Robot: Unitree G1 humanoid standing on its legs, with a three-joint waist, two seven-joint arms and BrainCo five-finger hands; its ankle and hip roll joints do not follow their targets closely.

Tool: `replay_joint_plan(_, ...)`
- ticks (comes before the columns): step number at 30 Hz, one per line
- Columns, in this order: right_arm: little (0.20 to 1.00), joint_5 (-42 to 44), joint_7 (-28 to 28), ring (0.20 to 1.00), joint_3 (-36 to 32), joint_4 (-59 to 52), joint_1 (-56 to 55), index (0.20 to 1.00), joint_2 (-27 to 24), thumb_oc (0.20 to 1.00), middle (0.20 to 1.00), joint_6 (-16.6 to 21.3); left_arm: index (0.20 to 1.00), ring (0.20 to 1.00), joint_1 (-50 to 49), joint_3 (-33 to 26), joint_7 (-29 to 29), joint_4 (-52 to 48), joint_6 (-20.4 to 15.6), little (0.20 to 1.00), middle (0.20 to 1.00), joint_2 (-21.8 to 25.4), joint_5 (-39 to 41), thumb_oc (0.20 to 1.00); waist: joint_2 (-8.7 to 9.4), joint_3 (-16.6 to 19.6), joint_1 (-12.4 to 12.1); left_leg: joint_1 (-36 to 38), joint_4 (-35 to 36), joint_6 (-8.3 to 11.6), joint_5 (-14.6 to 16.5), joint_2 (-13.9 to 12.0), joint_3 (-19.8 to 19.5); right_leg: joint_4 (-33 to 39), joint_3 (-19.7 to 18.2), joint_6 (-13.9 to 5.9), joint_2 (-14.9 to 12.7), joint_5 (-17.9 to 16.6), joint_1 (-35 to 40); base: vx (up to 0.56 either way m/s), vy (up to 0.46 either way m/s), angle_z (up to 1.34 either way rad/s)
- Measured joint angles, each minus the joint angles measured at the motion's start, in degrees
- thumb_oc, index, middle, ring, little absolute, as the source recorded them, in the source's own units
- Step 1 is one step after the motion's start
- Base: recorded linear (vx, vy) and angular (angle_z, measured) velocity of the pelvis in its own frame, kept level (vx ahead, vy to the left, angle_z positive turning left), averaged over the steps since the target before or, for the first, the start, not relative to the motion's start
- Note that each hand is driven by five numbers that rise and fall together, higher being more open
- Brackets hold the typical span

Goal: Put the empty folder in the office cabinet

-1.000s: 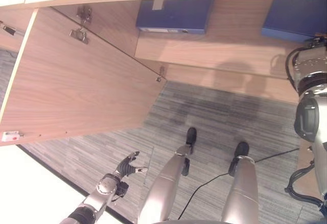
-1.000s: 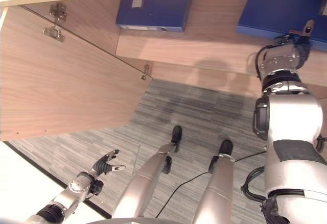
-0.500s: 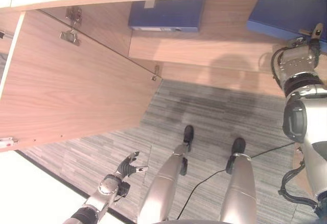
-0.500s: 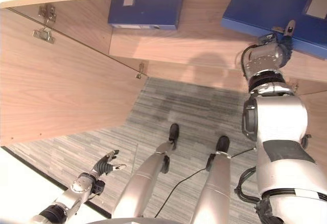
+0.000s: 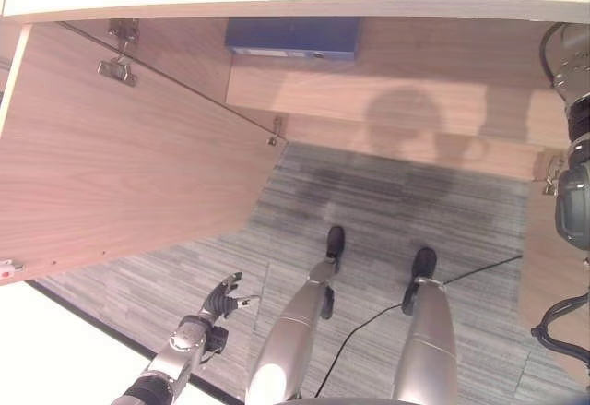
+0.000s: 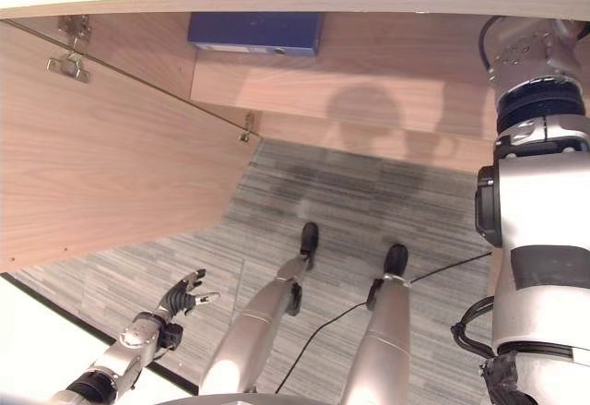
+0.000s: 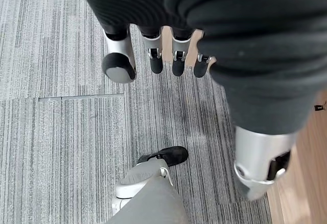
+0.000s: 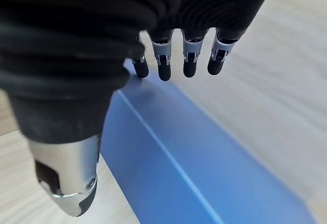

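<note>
1. Raised since a second ago, the right arm now reaches into the top of the cabinet (image 5: 120, 174), its wrist partly hidden by the top panel.
2. Right hand (image 8: 176, 55) hangs with fingers (image 8: 190, 60) straight around a blue folder (image 8: 194, 173) raised off the wooden shelf (image 8: 286, 96).
3. Another blue folder (image 5: 293, 36) lies on the shelf at the back left.
4. Left hand (image 5: 221, 302) hangs low over the grey carpet (image 5: 387, 202), fingers spread, holding nothing.

head stereo pair looking down, sharing open cabinet (image 5: 138, 165), wrist cameras close
</note>
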State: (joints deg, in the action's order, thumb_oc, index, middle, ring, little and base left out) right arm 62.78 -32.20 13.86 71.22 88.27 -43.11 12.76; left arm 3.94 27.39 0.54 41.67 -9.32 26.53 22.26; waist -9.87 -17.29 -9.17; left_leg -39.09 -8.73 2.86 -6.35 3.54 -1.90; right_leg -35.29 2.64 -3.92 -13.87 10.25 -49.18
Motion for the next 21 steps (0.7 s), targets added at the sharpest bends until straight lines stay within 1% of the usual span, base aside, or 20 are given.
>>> replay_joint_plan(2, 1.0, 0.1, 0.2, 1.0, -0.4, 0.3, -0.2, 1.0, 0.9, 1.0, 1.0, 0.5, 1.0, 1.0, 0.0, 0.0, 0.0, 0.0, 0.0, 1.0, 1.0, 0.0, 0.1, 1.0, 0.11, -0.1, 0.5, 0.1, 0.0, 0.0, 0.0, 0.0, 0.0, 0.1, 0.0, 0.0, 0.0, 0.0, 0.1, 0.0, 0.0, 0.0)
replay_joint_plan(3, 1.0, 0.1, 0.2, 1.0, -1.2, 0.4, -0.9, 1.0, 2.3, 1.0, 1.0, 0.7, 1.0, 1.0, 0.2, 0.0, 0.0, 0.5, 0.0, 1.0, 1.0, 0.0, 0.2, 1.0, 0.21, -0.2, 0.8, 0.3, 0.0, 0.0, 0.0, -0.1, 0.0, 0.2, 0.0, -0.02, 0.1, 0.0, 0.4, 0.0, 0.0, 0.0)
replay_joint_plan(5, 1.0, 0.2, 0.4, 1.0, -3.4, 0.4, -2.8, 1.0, 3.9, 1.0, 1.0, 1.7, 1.0, 1.0, 0.5, -0.1, 0.1, 0.8, 0.1, 1.0, 1.0, -0.1, 0.7, 1.0, 0.25, -0.2, 0.9, 0.8, 0.0, 0.0, 0.0, -0.3, 0.0, 0.6, 0.0, 0.02, 0.4, -0.2, 1.1, -0.01, -0.015, -0.05)
replay_joint_plan(10, 1.0, 1.4, 0.2, 1.0, -5.8, 2.2, -7.0, 1.0, 7.6, 1.0, 1.0, 1.9, 1.0, 1.0, 0.5, -0.5, 0.3, 1.0, 0.1, 1.0, 1.0, -0.1, 1.6, 1.0, 0.26, -1.2, 0.7, 1.9, 0.2, 0.13, -0.1, -0.8, 0.0, 0.8, 0.1, 0.19, 0.9, -0.4, 2.1, 0.0, -0.01, -0.02)
replay_joint_plan(13, 1.0, 2.7, 0.2, 1.0, -6.7, 5.5, -7.4, 1.0, 9.0, 1.0, 1.0, 1.6, 1.0, 1.0, 0.5, -0.4, 0.4, 0.9, 0.1, 1.0, 1.0, -0.1, 1.6, 1.0, 0.21, -1.2, 0.6, 1.9, 0.2, 0.34, -0.2, -0.9, -0.1, 0.7, 0.1, 0.22, 1.0, -0.4, 2.0, 0.0, 0.0, 0.0)
replay_joint_plan(18, 1.0, 3.7, 0.2, 1.0, -7.3, 6.7, -7.4, 1.0, 9.7, 1.0, 1.0, 1.6, 1.0, 1.0, 0.5, -0.4, 0.7, 1.0, 0.0, 1.0, 1.0, -0.2, 1.6, 1.0, -0.07, -1.4, 0.6, 1.8, 0.3, 0.4, -0.3, -0.9, -0.1, 0.6, 0.1, 0.24, 1.1, -0.4, 1.8, 0.0, 0.0, 0.0)
replay_joint_plan(21, 1.0, 3.7, 0.1, 1.0, -7.4, 7.7, -7.4, 1.0, 10.0, 1.0, 1.0, 1.7, 1.0, 1.0, 0.5, -0.3, 0.7, 0.9, 0.0, 1.0, 1.0, -0.4, 1.6, 1.0, -0.58, -1.6, 0.5, 1.8, 0.2, 0.41, -0.3, -0.9, -0.1, 0.4, 0.1, 0.25, 1.1, -0.4, 1.9, 0.0, 0.0, 0.0)
